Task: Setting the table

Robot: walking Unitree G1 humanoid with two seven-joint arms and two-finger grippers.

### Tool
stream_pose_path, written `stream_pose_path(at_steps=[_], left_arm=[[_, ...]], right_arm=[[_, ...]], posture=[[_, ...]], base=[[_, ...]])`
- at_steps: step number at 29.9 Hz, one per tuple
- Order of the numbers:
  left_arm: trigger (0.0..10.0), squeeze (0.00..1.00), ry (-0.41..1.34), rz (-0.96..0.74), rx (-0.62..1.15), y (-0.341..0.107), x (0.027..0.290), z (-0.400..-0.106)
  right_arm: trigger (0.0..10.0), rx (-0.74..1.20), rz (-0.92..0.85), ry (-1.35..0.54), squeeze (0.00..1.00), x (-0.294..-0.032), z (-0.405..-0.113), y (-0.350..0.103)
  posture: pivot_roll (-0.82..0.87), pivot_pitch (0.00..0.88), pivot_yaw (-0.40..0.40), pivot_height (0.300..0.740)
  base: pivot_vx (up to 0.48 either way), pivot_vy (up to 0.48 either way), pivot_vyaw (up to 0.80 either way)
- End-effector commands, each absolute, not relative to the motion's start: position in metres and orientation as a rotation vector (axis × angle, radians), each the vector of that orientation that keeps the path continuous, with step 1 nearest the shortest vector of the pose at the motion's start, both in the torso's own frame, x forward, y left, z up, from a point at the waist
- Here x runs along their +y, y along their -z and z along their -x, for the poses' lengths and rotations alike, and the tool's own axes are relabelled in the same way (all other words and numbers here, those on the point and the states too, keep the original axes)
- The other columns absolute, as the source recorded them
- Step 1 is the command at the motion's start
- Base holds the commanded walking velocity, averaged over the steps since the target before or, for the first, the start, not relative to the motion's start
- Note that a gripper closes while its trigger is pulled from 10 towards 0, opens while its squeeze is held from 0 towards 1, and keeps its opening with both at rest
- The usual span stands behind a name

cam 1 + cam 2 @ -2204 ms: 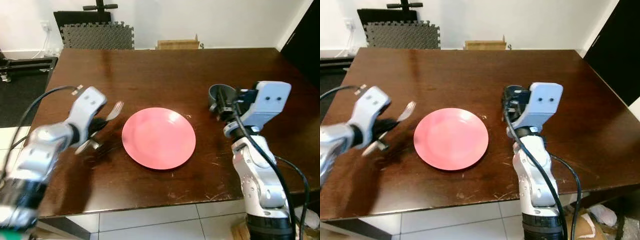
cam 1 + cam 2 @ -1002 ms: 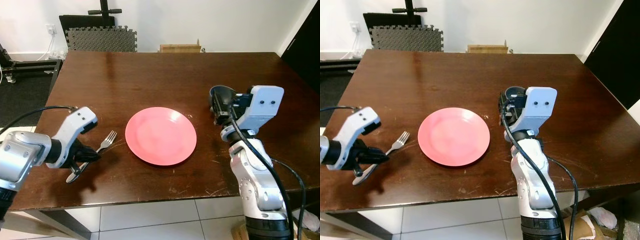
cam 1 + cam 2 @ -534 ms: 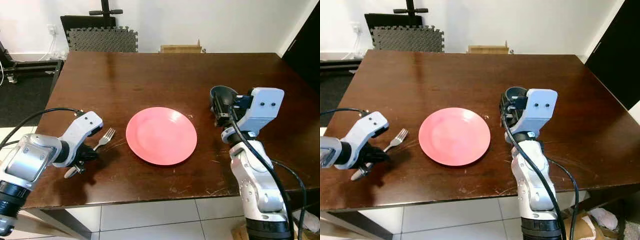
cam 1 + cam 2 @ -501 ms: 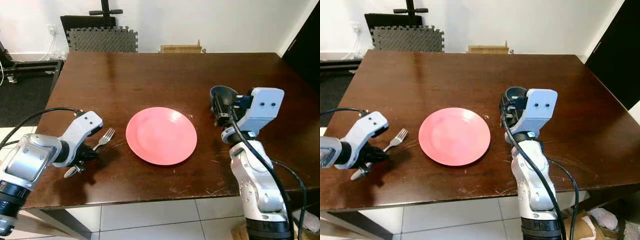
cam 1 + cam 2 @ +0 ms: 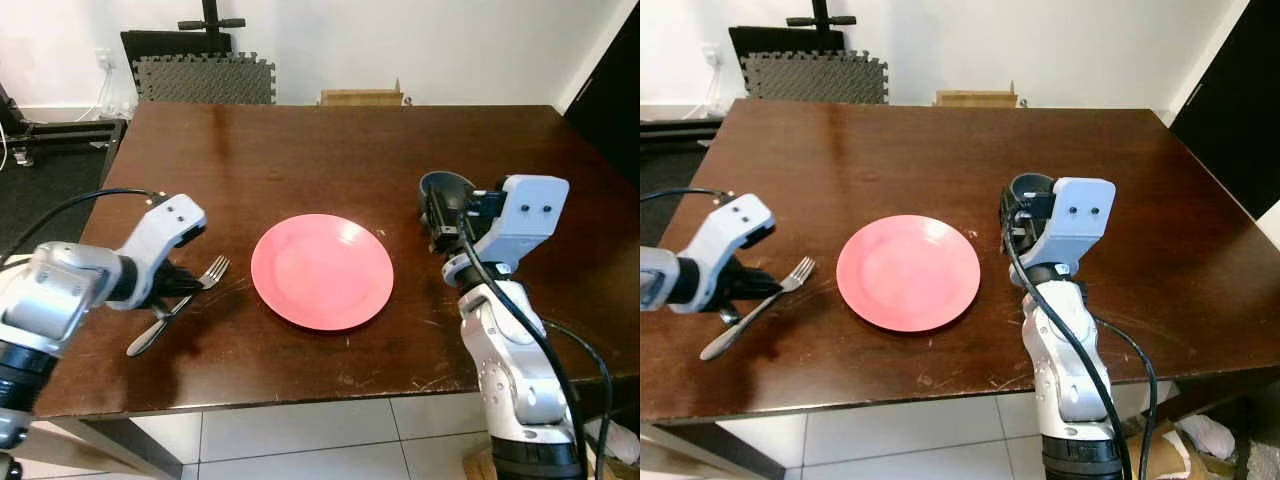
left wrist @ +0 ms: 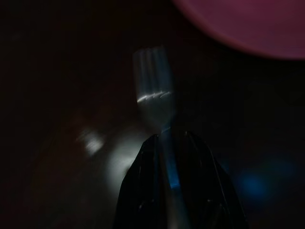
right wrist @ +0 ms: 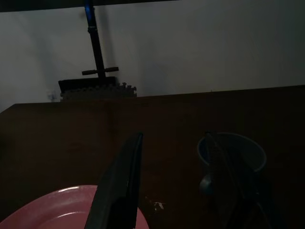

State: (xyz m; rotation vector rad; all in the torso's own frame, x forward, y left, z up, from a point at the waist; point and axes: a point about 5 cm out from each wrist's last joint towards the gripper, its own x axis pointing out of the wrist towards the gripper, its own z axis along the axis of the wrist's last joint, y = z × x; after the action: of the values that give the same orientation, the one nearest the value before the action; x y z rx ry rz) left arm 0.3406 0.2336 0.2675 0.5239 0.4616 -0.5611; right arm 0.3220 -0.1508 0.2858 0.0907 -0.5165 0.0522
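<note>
The left pincer (image 5: pixel 188 283) sits low over the tabletop (image 5: pixel 320 150), on the left of the pink plate (image 5: pixel 322 270), with its black fingers (image 6: pixel 143 191) drawn narrow around the handle of a fork (image 5: pixel 180 303). In the left wrist view the handle runs between the two fingers, but the picture is dark and blurred, so I cannot tell whether the pads actually press on the metal. The fork lies slanted beside the plate, its tines (image 6: pixel 153 81) pointing toward the plate's left rim and its handle end reaching back toward the near edge of the tabletop. It appears to rest on the wood.

The right pincer (image 7: pixel 181 181) is raised on the right side of the plate, with its fingers (image 7: pixel 121 186) spread wide and nothing between them. Just ahead of it stands a dark grey cup (image 5: pixel 445 188), and in the right wrist view one finger overlaps the cup's side; whether it touches cannot be told.

The plate lies flat in the near middle of the dark brown tabletop, well apart from the cup. Beyond the far edge are a white wall, grey foam mats (image 5: pixel 205 78) propped against it, a black stand (image 5: pixel 210 22) and a small wooden box (image 5: pixel 362 97). Pale floor tiles (image 5: pixel 300 440) show below the near edge.
</note>
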Motion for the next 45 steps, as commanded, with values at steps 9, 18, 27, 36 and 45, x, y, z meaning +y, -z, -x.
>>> stream_pose_path(at_steps=[9,18,27,36,45], left_arm=[[10.0,0.0,0.592,-0.47,0.553,-0.229,0.23,-0.339],[9.8,0.0,0.542,-0.553,0.534,-0.223,0.23,-0.347],[2.3,0.0,0.549,-0.603,0.551,-0.207,0.227,-0.344],[0.0,0.0,0.53,-0.556,0.52,-0.209,0.225,-0.344],[10.0,0.0,0.334,-0.208,-0.049,-0.297,0.212,-0.353]], right_arm=[[10.0,-0.515,-0.098,-0.05,0.0,-0.151,-0.318,-0.283],[10.0,-0.518,-0.095,-0.046,0.0,-0.152,-0.318,-0.284],[10.0,-0.515,-0.1,-0.047,0.0,-0.152,-0.318,-0.283],[10.0,-0.512,-0.099,-0.044,0.0,-0.153,-0.318,-0.283],[10.0,-0.517,-0.115,-0.049,0.0,-0.147,-0.316,-0.283]], posture=[[0.14,0.227,-0.001,0.74],[0.14,0.228,0.001,0.74],[0.14,0.237,-0.001,0.74],[0.14,0.239,-0.003,0.74],[0.13,0.222,-0.002,0.74]], base=[[0.0,0.0,0.0],[0.0,0.0,0.0],[0.0,0.0,0.0],[0.0,0.0,0.0],[0.0,0.0,0.0]])
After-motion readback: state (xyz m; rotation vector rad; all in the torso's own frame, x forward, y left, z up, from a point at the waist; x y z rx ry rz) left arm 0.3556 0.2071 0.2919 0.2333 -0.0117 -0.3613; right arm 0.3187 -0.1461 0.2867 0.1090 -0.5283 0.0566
